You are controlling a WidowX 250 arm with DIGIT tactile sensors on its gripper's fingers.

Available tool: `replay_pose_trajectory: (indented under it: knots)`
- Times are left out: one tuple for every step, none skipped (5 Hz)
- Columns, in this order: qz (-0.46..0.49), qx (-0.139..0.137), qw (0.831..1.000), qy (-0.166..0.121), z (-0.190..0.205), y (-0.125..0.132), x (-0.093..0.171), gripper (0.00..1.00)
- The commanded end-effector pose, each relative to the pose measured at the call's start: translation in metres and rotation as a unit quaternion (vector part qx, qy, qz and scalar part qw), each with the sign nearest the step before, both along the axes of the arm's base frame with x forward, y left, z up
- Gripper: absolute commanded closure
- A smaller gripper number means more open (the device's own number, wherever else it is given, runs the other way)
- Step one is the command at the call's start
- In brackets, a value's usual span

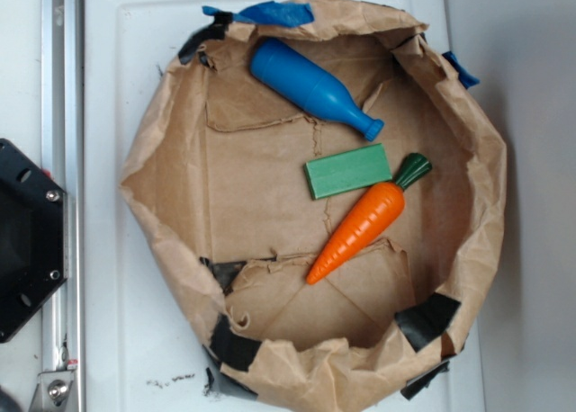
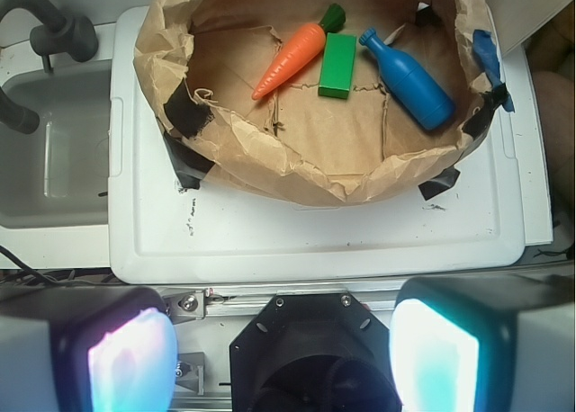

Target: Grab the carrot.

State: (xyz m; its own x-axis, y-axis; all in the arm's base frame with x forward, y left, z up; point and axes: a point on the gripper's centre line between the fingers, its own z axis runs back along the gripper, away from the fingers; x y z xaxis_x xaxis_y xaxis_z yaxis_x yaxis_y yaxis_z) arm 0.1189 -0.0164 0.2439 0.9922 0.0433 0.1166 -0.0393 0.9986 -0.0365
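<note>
Carrot (image 1: 364, 224) lies diagonally in the paper bag (image 1: 180, 174), stem just beside the green block (image 1: 348, 171), tip pointing away from it. Gripper (image 2: 283, 353) well short of the bag, fingers (image 2: 130, 358) apart. Suggest descending on the mid-body, closing across its width, away from the block.

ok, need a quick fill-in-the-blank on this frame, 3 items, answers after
1. The carrot has a dark ____ stem cap.
2. The green block lies between the carrot and the blue ____.
3. All three toys sit inside a brown ____ liner.
4. In the wrist view the gripper is away from the carrot, its fingers ____.

Answers: green; bottle; paper; open
</note>
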Motion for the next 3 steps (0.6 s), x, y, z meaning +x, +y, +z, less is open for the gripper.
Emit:
replay_pose_trajectory:
  knots:
    - [0.0, 0.0, 1.0, 0.0, 0.0, 0.0, 0.0, 0.0]
    - [0.112, -0.018, 0.994, -0.01, -0.007, -0.005, 0.05, 0.0]
    - [0.189, -0.024, 0.982, -0.011, -0.02, -0.004, 0.089, 0.0]
